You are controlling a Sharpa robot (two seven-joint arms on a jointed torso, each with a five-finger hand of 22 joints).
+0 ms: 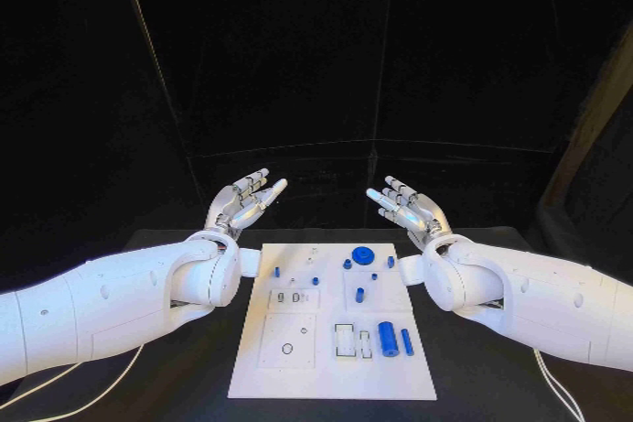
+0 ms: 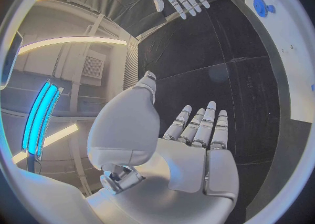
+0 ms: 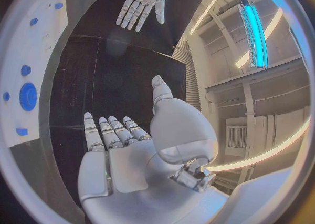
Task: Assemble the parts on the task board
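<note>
Task board [image 1: 333, 367] flat mid-table between both arms, blue parts [image 1: 388, 338] lying on it, smallest ones too tiny to identify. Left hand [image 1: 244, 200] and right hand [image 1: 406, 207] raised beyond its far edge, fingers spread, holding nothing.

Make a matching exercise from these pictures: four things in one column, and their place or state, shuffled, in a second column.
Things:
1. left hand
2. round blue disc
3. thick blue cylinder
4. task board

Places or states:
A. lies flat near the board's near right corner
B. white, in the middle of the black table
C. open, raised beyond the board's far left corner
D. sits near the board's far edge

Pairs: 1-C, 2-D, 3-A, 4-B
</note>
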